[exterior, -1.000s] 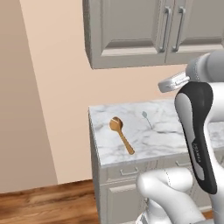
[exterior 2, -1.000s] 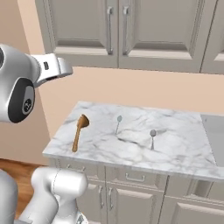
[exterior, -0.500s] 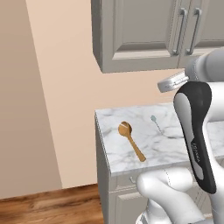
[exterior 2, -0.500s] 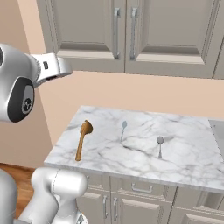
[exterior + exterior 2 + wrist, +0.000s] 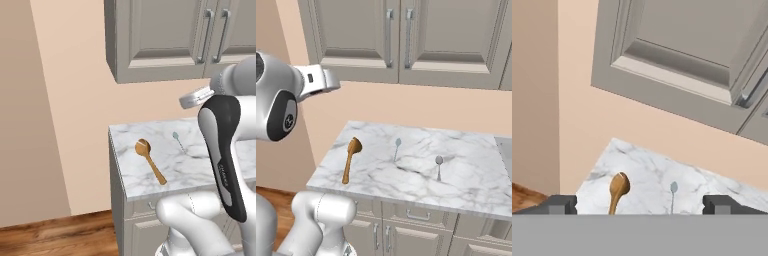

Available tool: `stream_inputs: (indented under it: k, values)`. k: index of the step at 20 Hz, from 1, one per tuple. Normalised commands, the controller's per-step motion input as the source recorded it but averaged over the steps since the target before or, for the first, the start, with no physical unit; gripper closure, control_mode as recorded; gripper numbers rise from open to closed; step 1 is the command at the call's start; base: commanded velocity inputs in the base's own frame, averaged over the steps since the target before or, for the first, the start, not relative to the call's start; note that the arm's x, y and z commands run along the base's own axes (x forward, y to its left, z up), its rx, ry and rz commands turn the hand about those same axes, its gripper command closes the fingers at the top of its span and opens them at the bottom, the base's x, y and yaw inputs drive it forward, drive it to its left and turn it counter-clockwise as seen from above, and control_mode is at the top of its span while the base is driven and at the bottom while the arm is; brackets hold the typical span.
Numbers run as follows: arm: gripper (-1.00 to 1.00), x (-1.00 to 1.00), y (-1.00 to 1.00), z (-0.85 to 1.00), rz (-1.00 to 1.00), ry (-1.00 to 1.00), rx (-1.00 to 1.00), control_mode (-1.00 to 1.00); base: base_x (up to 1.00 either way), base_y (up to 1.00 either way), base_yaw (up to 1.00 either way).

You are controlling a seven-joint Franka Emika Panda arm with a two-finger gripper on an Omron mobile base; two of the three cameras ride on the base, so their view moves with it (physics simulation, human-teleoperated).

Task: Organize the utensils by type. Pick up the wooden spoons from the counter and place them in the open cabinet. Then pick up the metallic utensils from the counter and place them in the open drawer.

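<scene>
I see my claw [image 5: 639, 204] spread wide and empty above the desk [image 5: 466, 170]; the wooden spoon [image 5: 350, 157] lies near its left edge, teal spoon [image 5: 397, 148] and grey spoon [image 5: 438, 165] further right.

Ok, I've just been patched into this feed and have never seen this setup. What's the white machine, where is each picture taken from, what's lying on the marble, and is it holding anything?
The white machine is a robot arm on a base that can drive, in a rendered kitchen. Two pictures come from cameras on the base, behind the arm to its left and right. The third comes from a camera on the hand, looking along the gripper; the two dark blocks at its bottom are the finger tips.

On the marble counter lie three spoons: a large brown wooden spoon near the left end, a slim pale teal spoon in the middle, and a silver-grey spoon further right. Closed grey cabinet doors hang above.

The gripper is open and holds nothing.
</scene>
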Motion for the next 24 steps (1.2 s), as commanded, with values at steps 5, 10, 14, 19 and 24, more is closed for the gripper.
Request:
stream_inputs:
  k: [5,10,14,19,24]
  values:
    - [-1.00,0.01,0.00,-0.37,0.00,0.19,0.01,-1.00,0.00,0.00,0.00]
    - [-1.00,0.03,0.00,-0.54,0.00,0.17,0.04,-1.00,0.00,0.00,0.00]
    - [-1.00,0.04,0.00,-0.46,0.00,0.27,0.01,-1.00,0.00,0.00,0.00]
    - [-1.00,0.20,0.08,-0.58,0.00,0.12,0.00,-1.00,0.00,0.00,0.00]
    - [-1.00,0.17,0.05,-0.52,0.00,0.11,0.08,-1.00,0.00,0.00,0.00]
